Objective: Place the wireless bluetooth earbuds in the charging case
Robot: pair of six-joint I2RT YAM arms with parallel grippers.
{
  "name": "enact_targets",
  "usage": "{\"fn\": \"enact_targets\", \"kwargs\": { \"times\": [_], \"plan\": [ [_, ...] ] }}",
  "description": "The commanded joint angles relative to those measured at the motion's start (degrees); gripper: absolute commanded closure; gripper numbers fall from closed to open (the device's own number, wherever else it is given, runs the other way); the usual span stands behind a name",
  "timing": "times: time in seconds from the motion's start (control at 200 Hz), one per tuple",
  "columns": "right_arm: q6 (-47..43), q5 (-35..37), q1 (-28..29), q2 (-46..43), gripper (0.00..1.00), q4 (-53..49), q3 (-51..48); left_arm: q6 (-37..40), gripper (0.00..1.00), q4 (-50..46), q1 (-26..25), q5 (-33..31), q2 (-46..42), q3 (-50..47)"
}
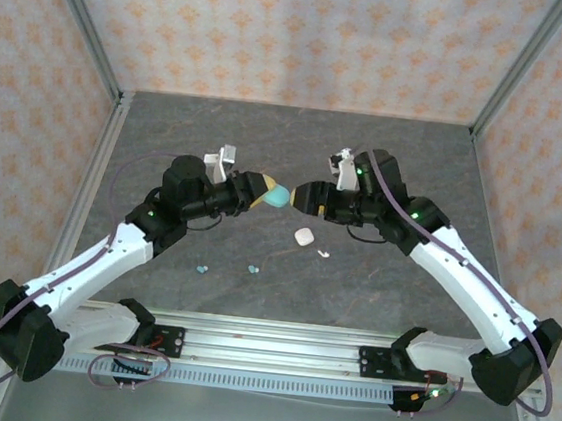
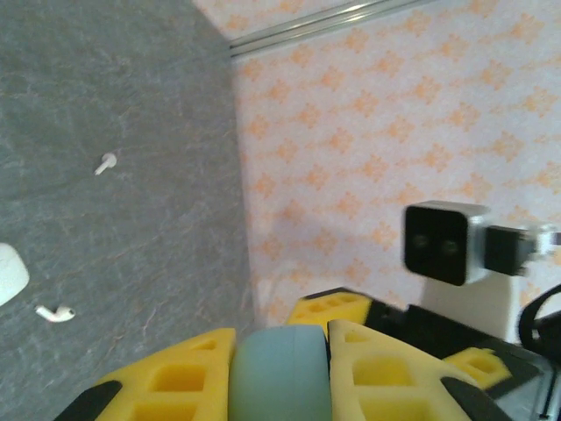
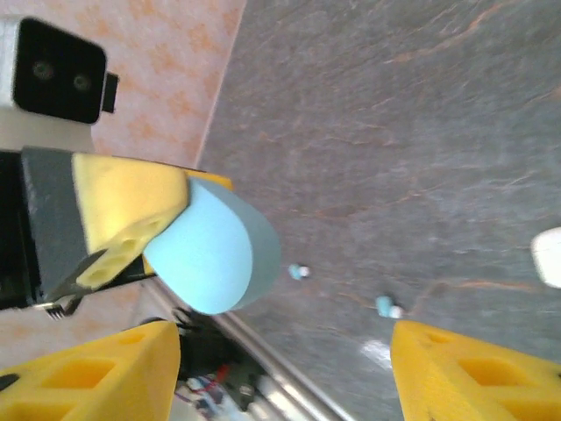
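Observation:
A pale teal pebble-shaped charging case (image 1: 278, 197) hangs above the table, lid closed, with my left gripper (image 1: 268, 192) shut on it; in the left wrist view the case (image 2: 282, 373) sits squeezed between the yellow fingers (image 2: 166, 381). My right gripper (image 1: 303, 197) faces it from the right, open, its fingers (image 3: 478, 373) wide apart and just short of the case (image 3: 210, 250). Two teal earbuds (image 1: 203, 268) (image 1: 252, 268) lie on the table below. A white earbud (image 1: 324, 253) lies beside the white case (image 1: 304, 236); a second white earbud (image 2: 106, 162) lies farther off.
The grey table (image 1: 298, 142) is walled by patterned panels (image 1: 300, 32) on three sides. An aluminium rail (image 1: 267, 345) runs along the near edge by the arm bases. The right arm's wrist camera (image 2: 443, 243) looms close in the left wrist view.

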Motion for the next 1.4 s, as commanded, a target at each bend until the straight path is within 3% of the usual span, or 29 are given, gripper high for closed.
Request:
{"fn": "enact_targets", "kwargs": {
  "times": [0.0,0.195,0.761,1.206,1.396],
  "plan": [
    [13.34,-1.98,-0.23,-0.27,0.41,13.68,-1.75,-2.49,0.88,4.66,0.22,-2.20,-1.18,0.21],
    [22.90,-4.08,-0.15,1.08,0.44,26.96,-5.32,-4.45,0.88,7.17,0.02,-3.29,-1.44,-0.41],
    [28.06,-4.55,1.24,1.92,0.51,34.55,-9.38,-7.85,0.88,10.55,-0.21,-5.40,-1.58,-1.34],
    [30.97,-6.43,1.42,4.02,0.61,39.85,-9.96,-8.03,0.88,10.38,-0.48,-6.13,-1.35,-1.47],
    [31.02,-6.74,1.41,3.81,0.74,40.70,-9.96,-6.23,0.86,7.91,-0.51,-6.42,-1.48,-0.81]
  ]
}}
